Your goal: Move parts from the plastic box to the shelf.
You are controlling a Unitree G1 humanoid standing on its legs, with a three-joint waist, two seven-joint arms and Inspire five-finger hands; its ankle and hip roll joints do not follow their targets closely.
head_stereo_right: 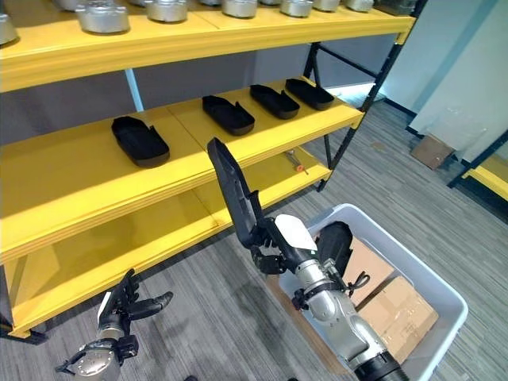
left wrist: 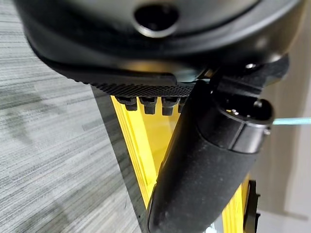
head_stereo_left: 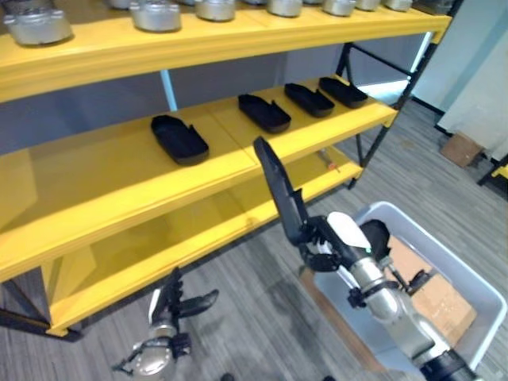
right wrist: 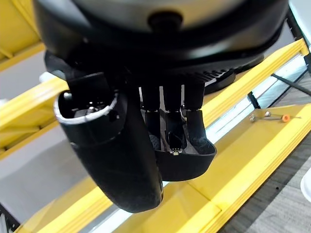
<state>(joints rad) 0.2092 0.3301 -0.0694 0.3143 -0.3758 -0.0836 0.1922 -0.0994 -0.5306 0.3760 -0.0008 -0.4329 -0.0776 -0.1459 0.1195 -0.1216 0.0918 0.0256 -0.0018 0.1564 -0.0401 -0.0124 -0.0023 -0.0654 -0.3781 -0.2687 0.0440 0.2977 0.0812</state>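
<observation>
Yellow shelf: right hand grasping black part, left hand released; lay part flat near front edge

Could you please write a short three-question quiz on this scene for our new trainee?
1. True or false: the right hand holds a black part up in front of the shelf.
2. How many black parts lie on the middle shelf board? A) two B) four C) six
3. What lies in the plastic box?

Key
1. True; the fingers are curled round its lower end.
2. B
3. Cardboard boxes.

The left hand is held well above the floor, its fingers relaxed.
</observation>
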